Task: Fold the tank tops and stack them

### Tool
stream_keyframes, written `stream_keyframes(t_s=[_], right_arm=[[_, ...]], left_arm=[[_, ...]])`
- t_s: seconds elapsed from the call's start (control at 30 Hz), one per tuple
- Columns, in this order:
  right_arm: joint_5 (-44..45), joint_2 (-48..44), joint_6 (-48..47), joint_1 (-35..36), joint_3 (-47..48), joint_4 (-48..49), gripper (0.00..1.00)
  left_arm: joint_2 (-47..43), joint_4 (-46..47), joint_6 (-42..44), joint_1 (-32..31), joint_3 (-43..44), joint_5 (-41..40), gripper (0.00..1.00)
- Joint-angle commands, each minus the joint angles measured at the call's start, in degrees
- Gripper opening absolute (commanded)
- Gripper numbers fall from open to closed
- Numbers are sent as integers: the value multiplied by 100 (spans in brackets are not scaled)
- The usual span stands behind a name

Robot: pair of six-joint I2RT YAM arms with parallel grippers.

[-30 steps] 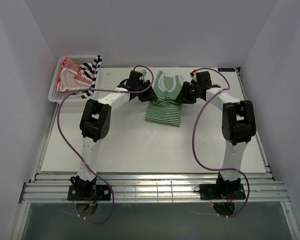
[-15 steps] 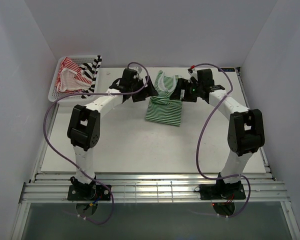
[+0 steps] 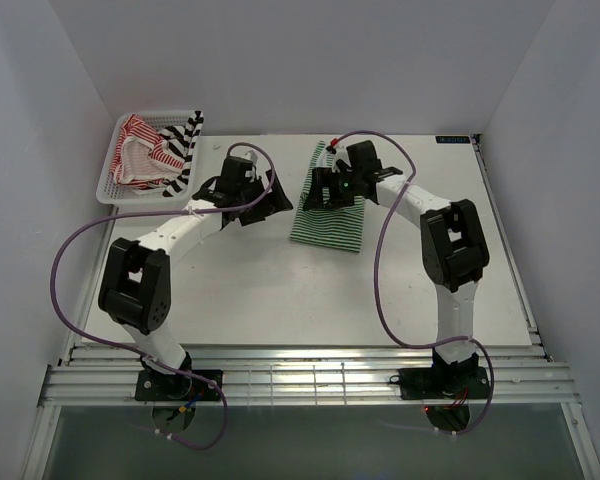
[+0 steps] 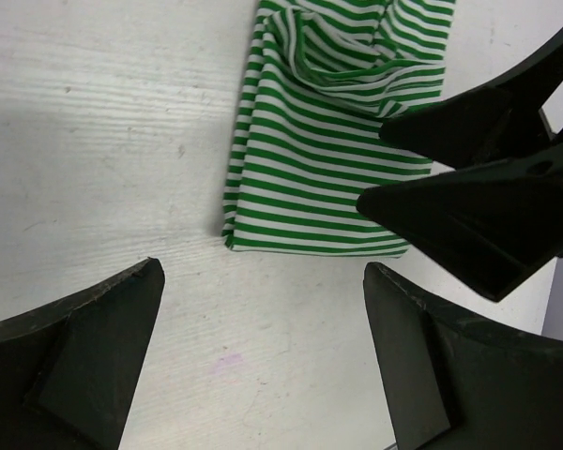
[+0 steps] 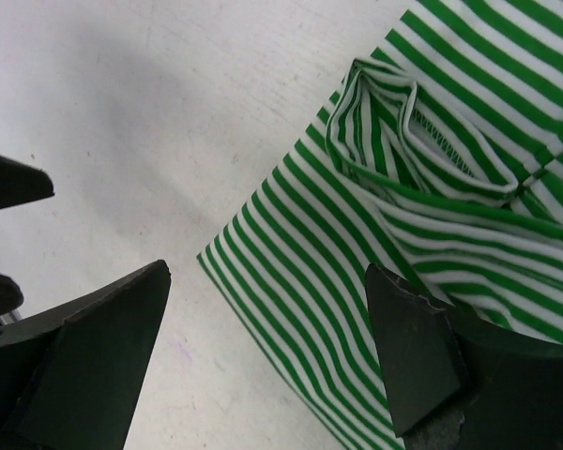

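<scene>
The green-and-white tank top (image 3: 330,226) lies folded crosswise on the table at the back middle. It also shows in the left wrist view (image 4: 310,159) and the right wrist view (image 5: 403,234). My left gripper (image 3: 271,194) is open and empty over bare table just left of it (image 4: 263,272). My right gripper (image 3: 316,193) is open and empty above the top's left edge (image 5: 267,272). The red-and-white top (image 3: 135,152) and the black-and-white top (image 3: 185,140) lie crumpled in the basket.
The white mesh basket (image 3: 108,188) stands at the back left corner. White walls close in the table on three sides. The right gripper's black fingers (image 4: 469,187) show at the right of the left wrist view, close to my left gripper.
Both arms have swung left. The left gripper has come off the green top onto bare table. The right gripper has moved from the top's right side across to its left edge.
</scene>
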Motion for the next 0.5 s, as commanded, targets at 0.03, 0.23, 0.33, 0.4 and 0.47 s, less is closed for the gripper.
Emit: stream_keyframes(t_s=[0.03,0.23,0.33,0.4,0.47], right_arm=[[112,360,-9,117,543,-74,90],[437,641,97,152,692,49,90],[770,869,79,144,1025,84,90],[1069,1097,88,135,1341,110,90],[1332,1265,184,126,1588,84,90]], left_arm=[[-362,-202,-25,140,-128,-240,98],[-371,-228,-52,211,-180,-179,98],[-371,-246,-17,220,-180,-196,98],[-371,-272,-8,228,-180,-205,98],[-371,-281,-8,229,-189,-179,98]])
